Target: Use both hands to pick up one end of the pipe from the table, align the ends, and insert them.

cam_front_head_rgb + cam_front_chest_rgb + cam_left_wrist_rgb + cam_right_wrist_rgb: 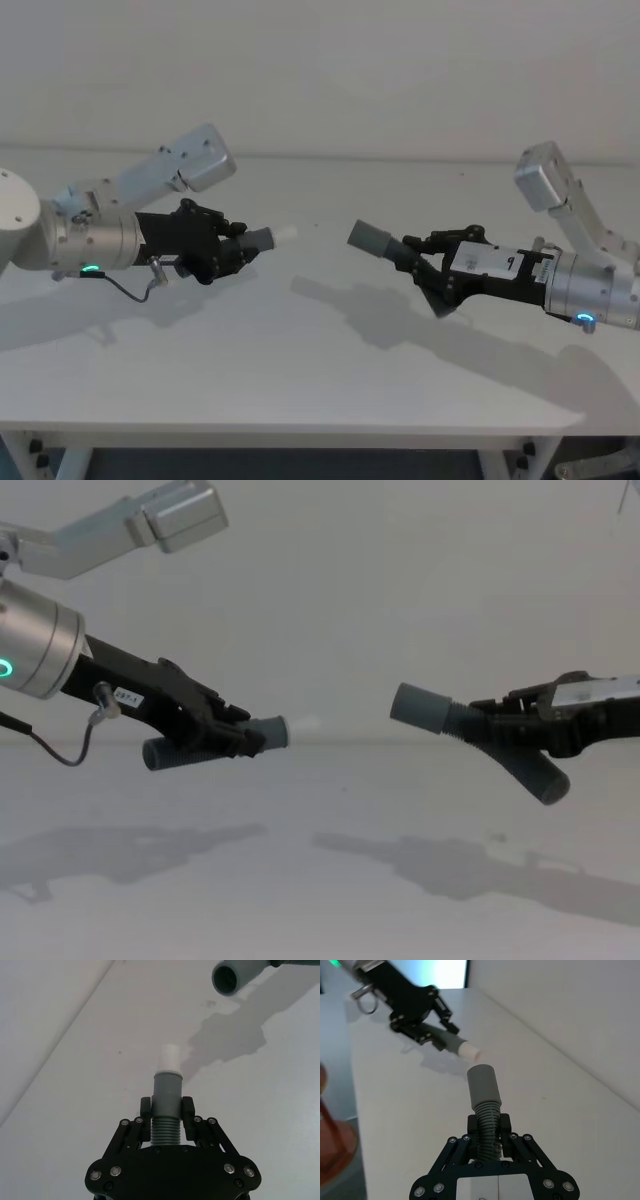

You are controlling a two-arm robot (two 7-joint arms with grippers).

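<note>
Two pipe pieces, each clamped in closed fingers, lie near-horizontal, cuffs facing, apart.

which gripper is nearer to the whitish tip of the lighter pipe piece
Left. The left gripper is shut on the lighter pipe piece, whose whitish tip juts just past its fingers. The right gripper, holding the darker pipe piece, sits across an open gap.

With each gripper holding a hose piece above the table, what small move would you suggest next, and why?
Probably bring the two ends closer while lining them up. The left gripper holds the lighter piece with its whitish tip facing the darker piece's wider cuff, held by the right gripper. A clear gap remains, and in the head view the two pieces slope toward each other rather than lying on one line.
</note>
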